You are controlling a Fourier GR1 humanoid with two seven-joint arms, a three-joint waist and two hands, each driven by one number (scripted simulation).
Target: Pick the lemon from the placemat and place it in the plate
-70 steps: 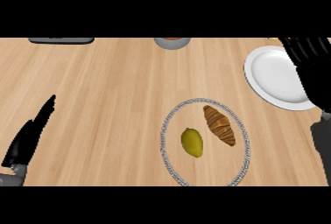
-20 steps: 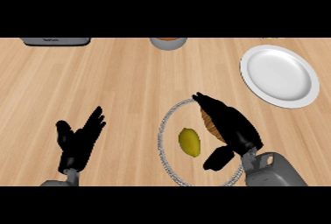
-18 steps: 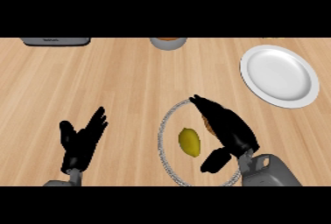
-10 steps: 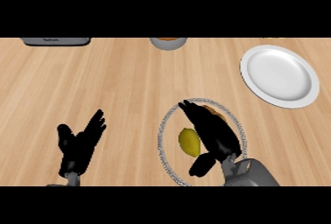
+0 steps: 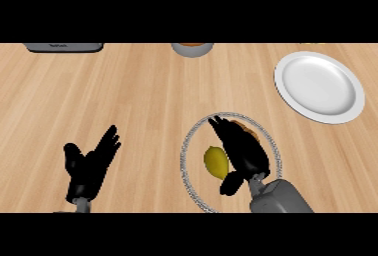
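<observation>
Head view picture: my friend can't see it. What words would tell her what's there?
The robot's right hand lies open over a round placemat, right beside a yellow lemon, fingers not curled round it. A white plate sits at the upper right; the left hand rests open at the lower left.

Black left hand (image 5: 87, 169) and right hand (image 5: 242, 150), slim fingers (image 5: 111, 142), on grey forearms (image 5: 280, 197).

The oval lemon (image 5: 215, 161) was plain yellow. The round woven placemat (image 5: 184, 159) had a speckled silver-grey rim. The round ceramic plate (image 5: 319, 86) was plain white. The wooden counter (image 5: 111, 100) was pale tan with long grain lines. The left hand (image 5: 88, 167) and right hand (image 5: 242, 150) were black, and the right forearm (image 5: 280, 197) was grey.
</observation>
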